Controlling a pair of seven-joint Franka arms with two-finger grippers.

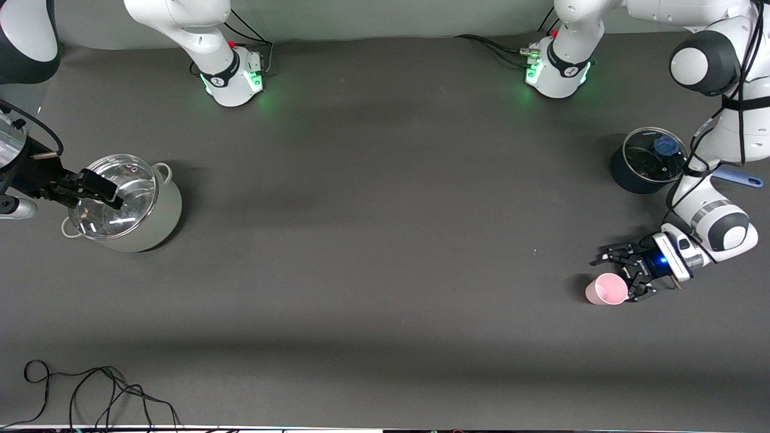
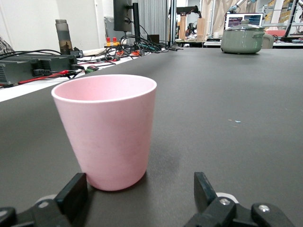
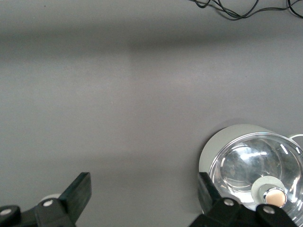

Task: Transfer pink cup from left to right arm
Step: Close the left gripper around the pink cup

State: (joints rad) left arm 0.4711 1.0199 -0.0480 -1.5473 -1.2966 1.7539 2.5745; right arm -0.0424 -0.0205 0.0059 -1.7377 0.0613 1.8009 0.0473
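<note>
The right tool (image 1: 99, 191) hovers wide open over the lidded pale pot (image 1: 129, 204), waiting. Well apart, at the left arm's end of the worktop, the pink cup (image 1: 607, 289) stands upright just ahead of the left tool (image 1: 622, 275), jaws wide, not yet around it.
</note>
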